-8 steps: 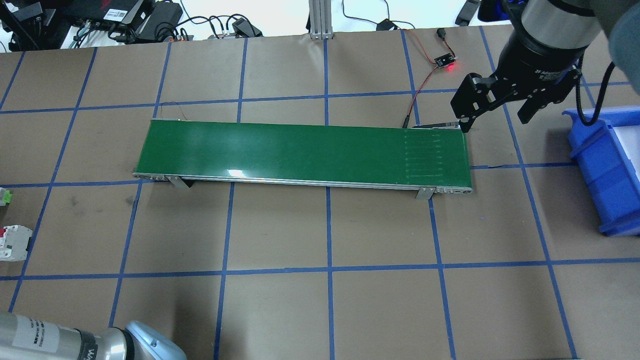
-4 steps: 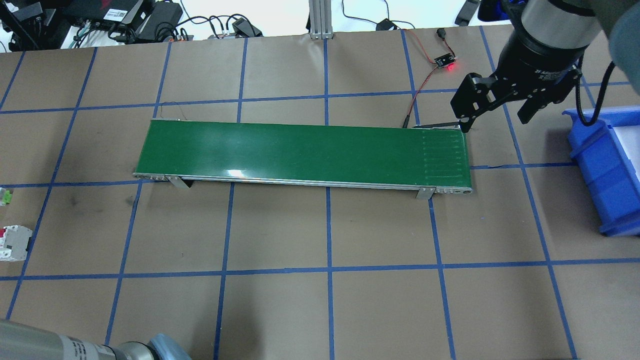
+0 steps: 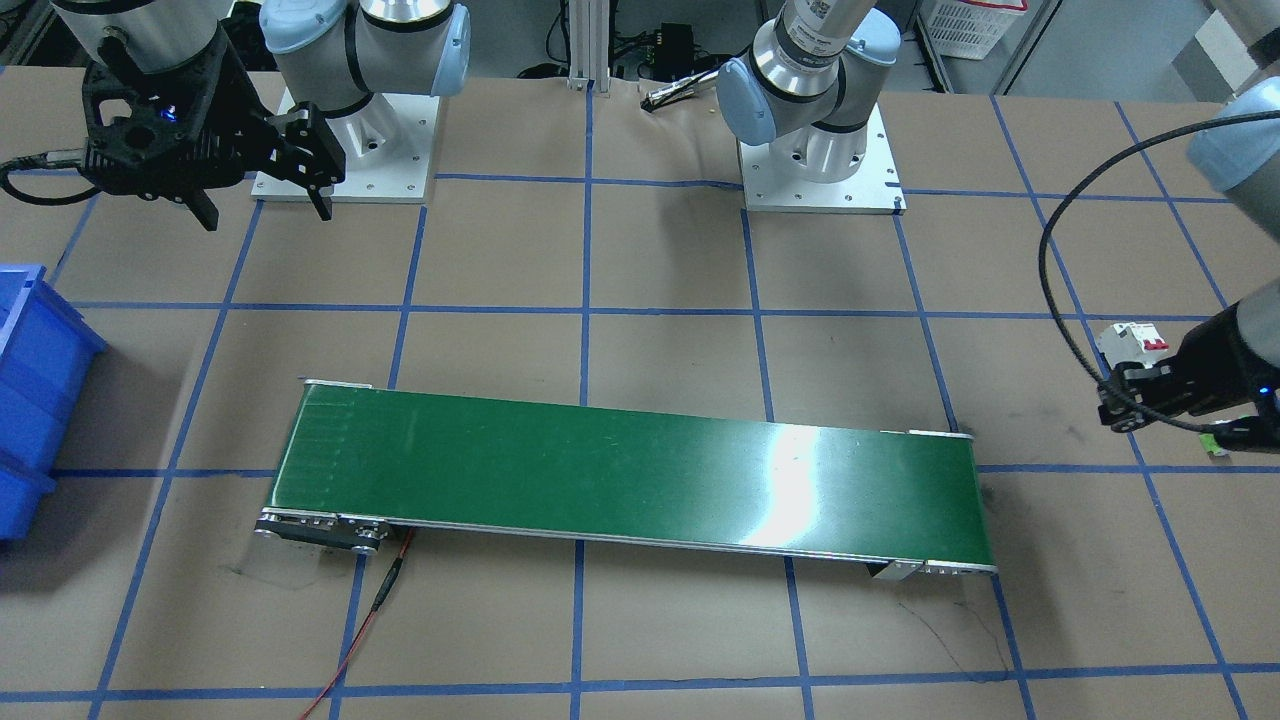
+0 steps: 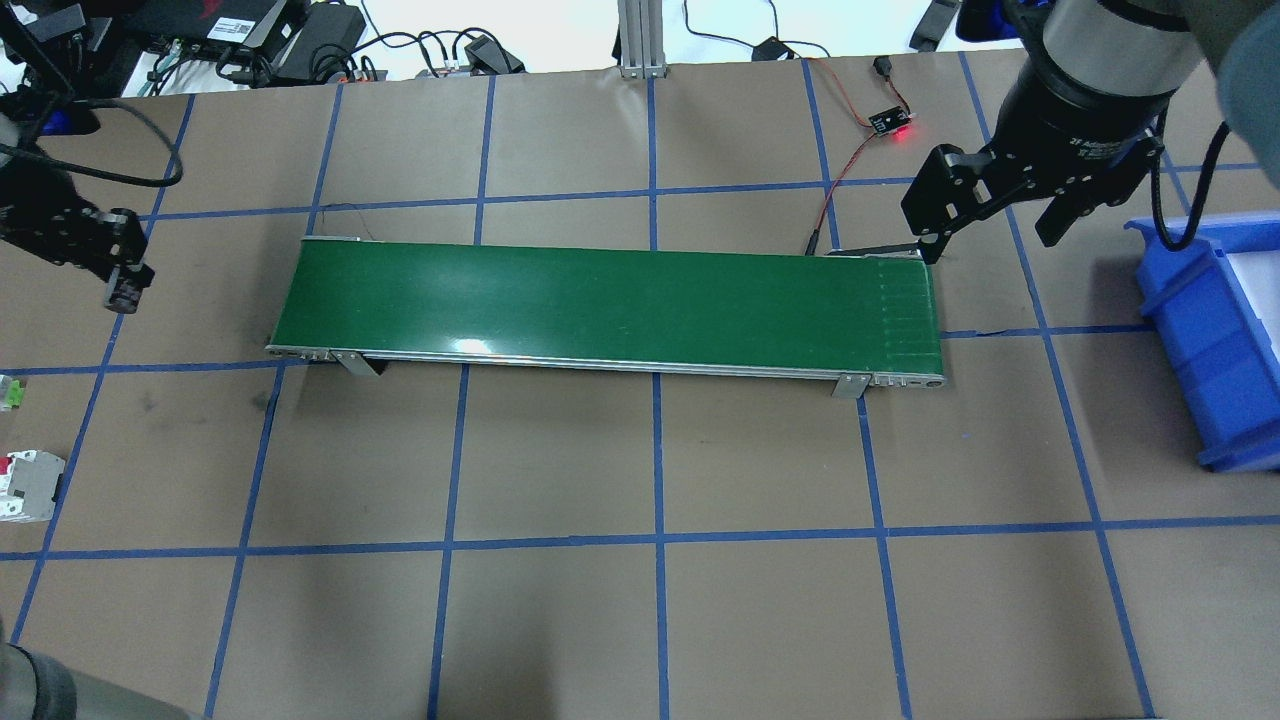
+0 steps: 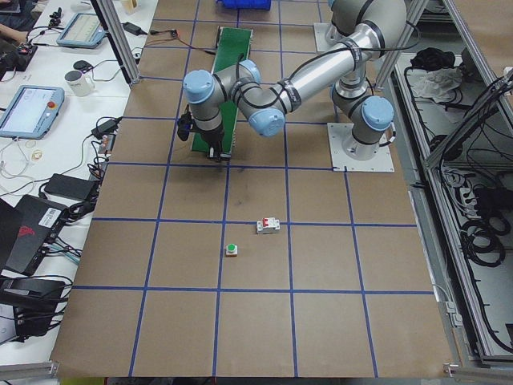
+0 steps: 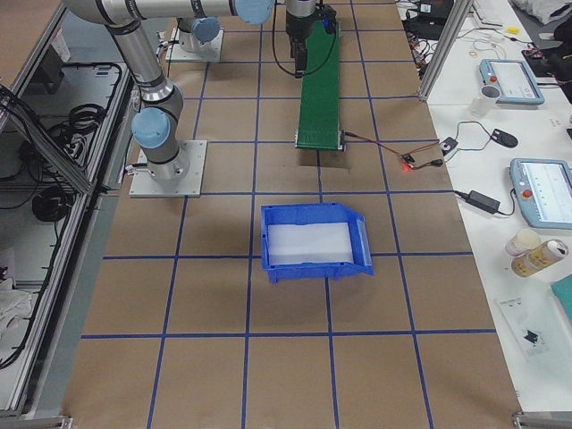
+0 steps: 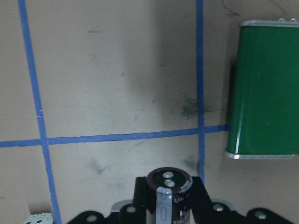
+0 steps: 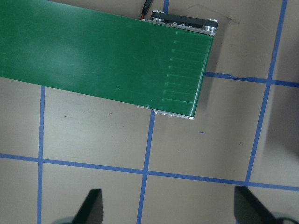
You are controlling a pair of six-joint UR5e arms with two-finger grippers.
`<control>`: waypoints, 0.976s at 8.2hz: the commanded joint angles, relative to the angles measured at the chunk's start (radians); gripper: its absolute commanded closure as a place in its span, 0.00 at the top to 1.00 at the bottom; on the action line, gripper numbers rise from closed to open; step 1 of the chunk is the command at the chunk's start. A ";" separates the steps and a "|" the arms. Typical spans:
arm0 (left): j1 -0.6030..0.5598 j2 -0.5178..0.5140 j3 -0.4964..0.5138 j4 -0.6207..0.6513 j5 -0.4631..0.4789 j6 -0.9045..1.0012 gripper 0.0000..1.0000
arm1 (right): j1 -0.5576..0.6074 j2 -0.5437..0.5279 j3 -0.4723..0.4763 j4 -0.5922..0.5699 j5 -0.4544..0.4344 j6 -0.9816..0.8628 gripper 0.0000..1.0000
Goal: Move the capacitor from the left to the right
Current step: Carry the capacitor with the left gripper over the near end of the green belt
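The capacitor (image 7: 169, 193), a black stubby cylinder with a pale grey stripe, stands upright between the fingers of my left gripper (image 7: 168, 201), which is shut on it. In the overhead view the left gripper (image 4: 112, 272) hangs above the table, left of the left end of the green conveyor belt (image 4: 600, 305). In the front view it (image 3: 1128, 408) is on the right; the capacitor does not show there. My right gripper (image 4: 990, 218) is open and empty, high above the belt's right end; its fingers (image 8: 92, 207) stand wide apart in the right wrist view.
A blue bin (image 4: 1210, 340) stands at the right edge of the table. A white breaker with red switches (image 4: 30, 485) and a green-capped push button (image 4: 10, 392) lie at the left edge. A small sensor board with a red light (image 4: 890, 125) and its wires lie behind the belt.
My left gripper has come into the overhead view at the left, beside the belt's left end. The left arm's segment at the bottom left has moved but is still partly in view. The right arm has not moved.
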 commanded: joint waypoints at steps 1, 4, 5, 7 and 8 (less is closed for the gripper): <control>-0.171 -0.040 -0.001 0.050 0.001 -0.160 0.00 | 0.000 0.000 0.006 0.000 0.001 -0.001 1.00; -0.204 -0.101 -0.008 0.106 0.001 -0.194 0.00 | 0.000 0.000 0.005 0.000 -0.009 -0.005 1.00; -0.225 -0.104 -0.014 0.116 0.003 -0.212 0.00 | 0.000 0.000 0.005 -0.001 -0.008 -0.005 1.00; -0.245 -0.121 -0.004 0.116 0.001 -0.243 0.00 | 0.002 0.000 0.006 0.000 0.003 -0.003 1.00; -0.251 -0.127 -0.004 0.117 0.001 -0.242 0.00 | 0.002 0.000 0.006 0.000 0.002 -0.003 1.00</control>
